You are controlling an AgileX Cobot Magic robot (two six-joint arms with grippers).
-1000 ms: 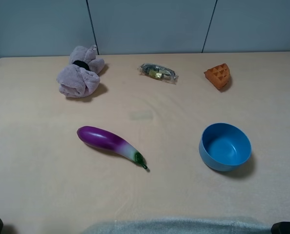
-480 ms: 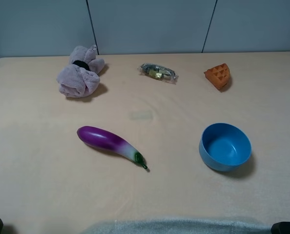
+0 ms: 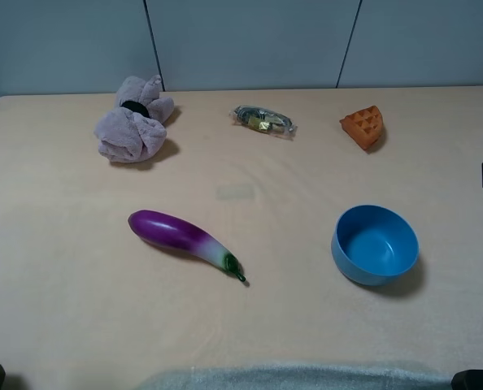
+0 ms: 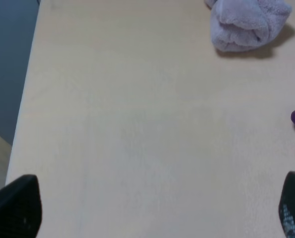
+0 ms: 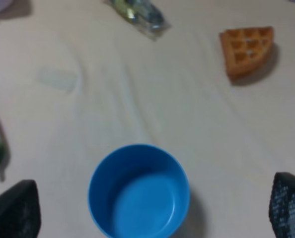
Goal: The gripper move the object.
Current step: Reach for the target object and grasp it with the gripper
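The toy eggplant [image 3: 186, 240] is seen lying on its side on the beige surface [image 3: 63, 268], left of the middle. Its purple end is turned toward the left and its green stem tip toward the near right. It is touched by nothing. A blue bowl [image 3: 375, 244] is set upright, well apart to its right. Along the far side of the surface, a pale pink plush toy [image 3: 133, 122], a small wrapped packet [image 3: 263, 120] and an orange waffle wedge [image 3: 363, 127] are spread from left to right, each apart from the others.

The left pincer [image 4: 152, 210] is shown spread wide, with only bare surface between its two dark fingertips. Just the purple end of the eggplant is caught at the edge of the left wrist view, apart from both fingertips.

The right pincer [image 5: 150, 208] is likewise spread wide and nothing is gripped by it. The blue bowl is seen between and beyond its fingertips. In the exterior high view a dark shape at the right edge is probably part of the right arm, though too little is shown to be sure.
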